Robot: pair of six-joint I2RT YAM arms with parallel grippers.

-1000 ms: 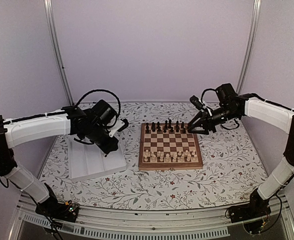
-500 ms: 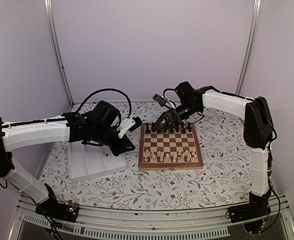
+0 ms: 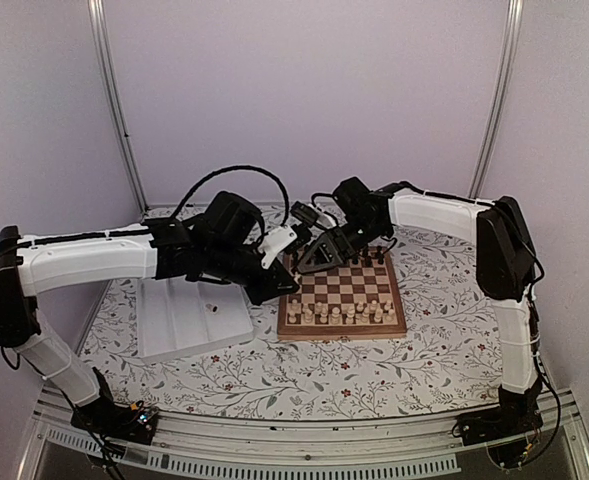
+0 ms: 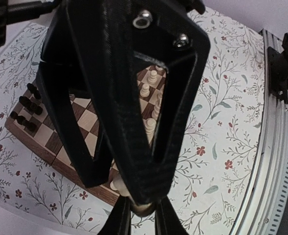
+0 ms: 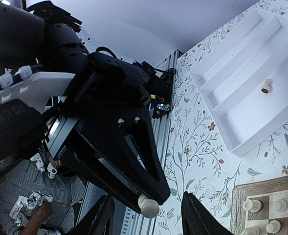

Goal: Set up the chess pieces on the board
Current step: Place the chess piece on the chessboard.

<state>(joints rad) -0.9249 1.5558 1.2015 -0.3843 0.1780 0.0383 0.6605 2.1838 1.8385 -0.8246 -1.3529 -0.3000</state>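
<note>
The board (image 3: 342, 290) lies mid-table, with dark chessmen along its far rows and cream chess pieces (image 3: 339, 312) along its near rows. My left gripper (image 3: 292, 278) hangs by the board's far left corner, shut on one cream piece (image 4: 141, 209). My right gripper (image 3: 304, 266) faces it tip to tip and is open. In the right wrist view that held piece (image 5: 148, 206) sticks out of the left fingertips, between my right gripper's (image 5: 151, 218) spread fingers (image 5: 196, 215) and touching neither. Board (image 4: 46, 137) and cream pieces (image 4: 151, 88) show behind the right fingers.
A white compartment tray (image 3: 189, 320) lies left of the board, with one cream piece (image 5: 266, 86) in a channel. A metal rail (image 3: 304, 440) runs along the near table edge. A person in a striped shirt (image 5: 16, 191) stands beyond it. Floral cloth covers the table.
My right arm swung left from the board's far right corner to its far left corner. My left arm moved right from over the tray to meet it, still shut on the piece.
</note>
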